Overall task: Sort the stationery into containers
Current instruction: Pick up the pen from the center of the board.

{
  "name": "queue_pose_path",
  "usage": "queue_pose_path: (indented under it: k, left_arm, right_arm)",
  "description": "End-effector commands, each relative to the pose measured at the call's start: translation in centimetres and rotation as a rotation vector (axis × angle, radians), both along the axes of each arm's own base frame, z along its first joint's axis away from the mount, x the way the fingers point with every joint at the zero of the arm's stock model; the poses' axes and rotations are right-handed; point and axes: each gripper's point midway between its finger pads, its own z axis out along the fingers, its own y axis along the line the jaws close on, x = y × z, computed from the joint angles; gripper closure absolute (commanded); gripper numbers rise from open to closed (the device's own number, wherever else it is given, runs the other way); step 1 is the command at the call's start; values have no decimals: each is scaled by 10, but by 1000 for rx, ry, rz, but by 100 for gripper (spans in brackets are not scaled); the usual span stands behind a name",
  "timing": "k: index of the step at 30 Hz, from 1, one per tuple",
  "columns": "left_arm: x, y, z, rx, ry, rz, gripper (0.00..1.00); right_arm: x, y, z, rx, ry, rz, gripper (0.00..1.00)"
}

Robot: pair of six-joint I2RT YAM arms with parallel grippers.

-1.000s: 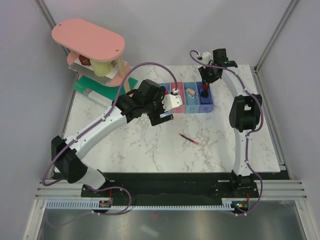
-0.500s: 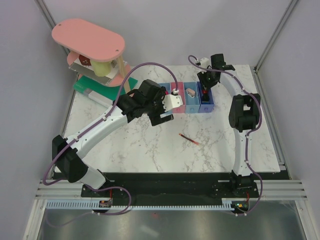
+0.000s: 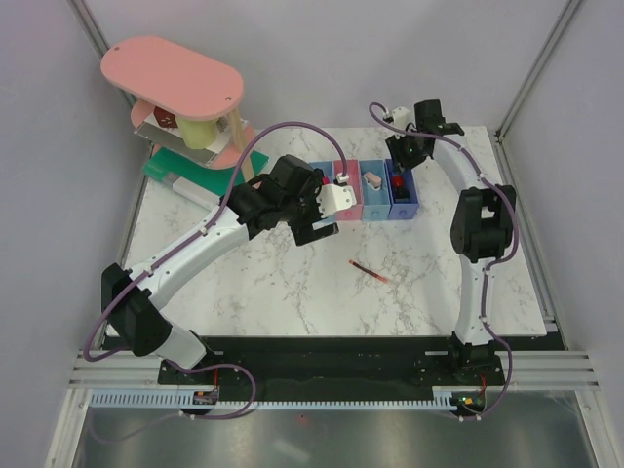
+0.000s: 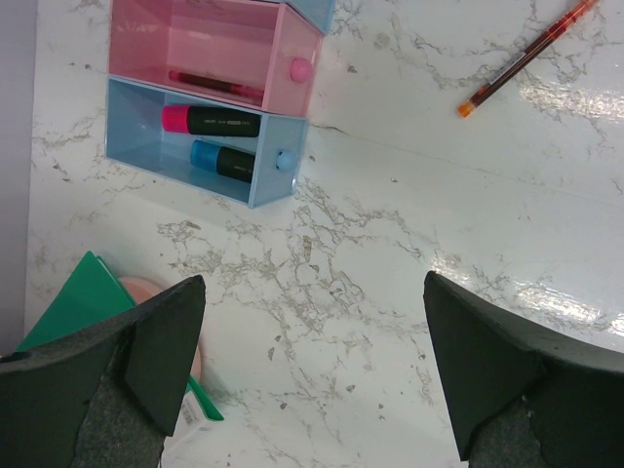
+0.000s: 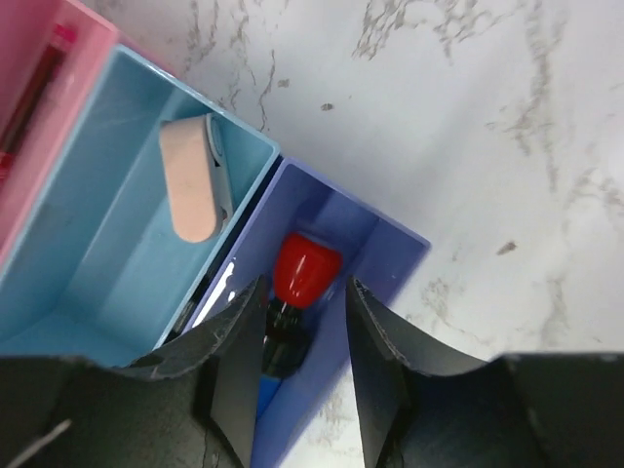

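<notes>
Four bins stand in a row: light blue (image 4: pixel 200 146), pink (image 3: pixel 347 193), light blue (image 3: pixel 371 198) and purple-blue (image 3: pixel 404 203). My right gripper (image 3: pixel 401 159) is open just above the purple-blue bin (image 5: pixel 390 249). The red-and-black knob piece (image 5: pixel 304 268) lies in that bin between the spread fingers of my right gripper (image 5: pixel 304 285). The pale pink stapler (image 5: pixel 190 180) lies in the neighbouring light blue bin. My left gripper (image 4: pixel 312 292) is open and empty above bare table. A pink-red marker (image 4: pixel 210 120) lies in the end light blue bin. A thin red pen (image 4: pixel 214 86) lies in the pink bin. Another red pen (image 3: pixel 369 272) lies loose on the table.
A large pink oval-topped stand (image 3: pixel 173 78) stands at the back left, with a green flat box (image 3: pixel 180 168) at its foot. The box's corner shows in the left wrist view (image 4: pixel 73 307). The loose pen lies at that view's top right (image 4: pixel 526 54). My left arm overhangs the leftmost bins.
My right gripper dipped toward the purple-blue bin, then rose a little. The knob piece stays in the bin. My left arm has not moved.
</notes>
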Motion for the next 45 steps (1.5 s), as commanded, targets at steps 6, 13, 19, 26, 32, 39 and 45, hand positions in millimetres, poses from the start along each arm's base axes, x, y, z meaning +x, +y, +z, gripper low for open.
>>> queue_pose_path:
  k: [6, 13, 19, 26, 32, 39, 45]
  left_arm:
    - [1, -1, 21, -42, -46, 0, 0]
    - [-12, 19, -14, 24, 10, 28, 0]
    - [-21, 32, -38, -35, 158, 136, 0]
    - [-20, 50, -47, -83, 249, 253, 0]
    - [-25, 70, -43, -100, 237, 282, 0]
    - [-24, 81, -40, -78, 210, 290, 0]
    - [-17, 78, -27, -99, 186, 282, 0]
  right_arm:
    - [-49, 5, 112, 7, -148, 129, 46]
    - [-164, 6, 65, -110, 45, 416, 29]
    - [-250, 24, 32, -118, 125, 578, 24]
    - [-290, 53, 3, -113, 176, 641, 25]
    - [-298, 68, -33, -143, 231, 650, 27]
    - [-296, 67, -76, -208, 292, 634, 31]
    - [-286, 65, -92, -234, 291, 589, 38]
